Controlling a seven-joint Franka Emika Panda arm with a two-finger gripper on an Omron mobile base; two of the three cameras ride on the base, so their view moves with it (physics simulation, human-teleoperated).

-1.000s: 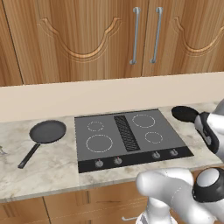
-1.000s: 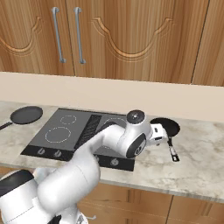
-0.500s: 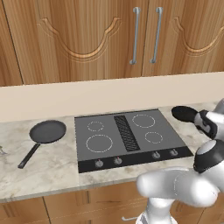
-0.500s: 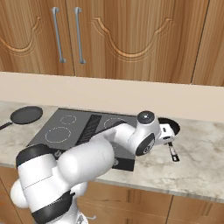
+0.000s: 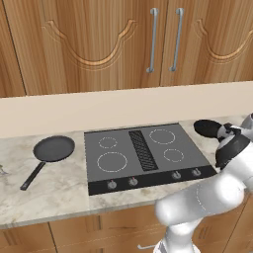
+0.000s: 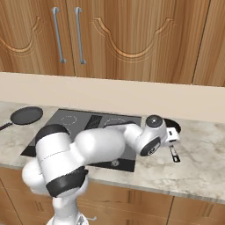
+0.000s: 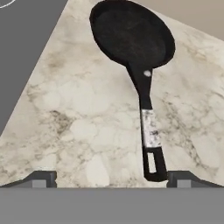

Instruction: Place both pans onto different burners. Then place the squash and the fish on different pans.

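Pincer (image 7: 109,177) spread wide above smaller pan's (image 7: 131,33) handle (image 7: 148,131) on counter (image 7: 78,122); wider pan (image 5: 53,148) left of cooktop (image 5: 143,153).

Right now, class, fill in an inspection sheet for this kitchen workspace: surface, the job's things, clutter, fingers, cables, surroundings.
Surface: marble counter with a dark cooktop set in it; four burner rings, all bare.
Job's things: wide pan on the counter left of the cooktop; small pan on the counter right of it, handle pointing toward the hand. Squash and fish: nothing seen.
Clutter: a small object at the left edge of the left base view, too cut off to identify.
Fingers: gripper open, tips low over the counter at the small pan's handle end.
Cables: nothing seen.
Surroundings: wooden cabinets above, beige backsplash.
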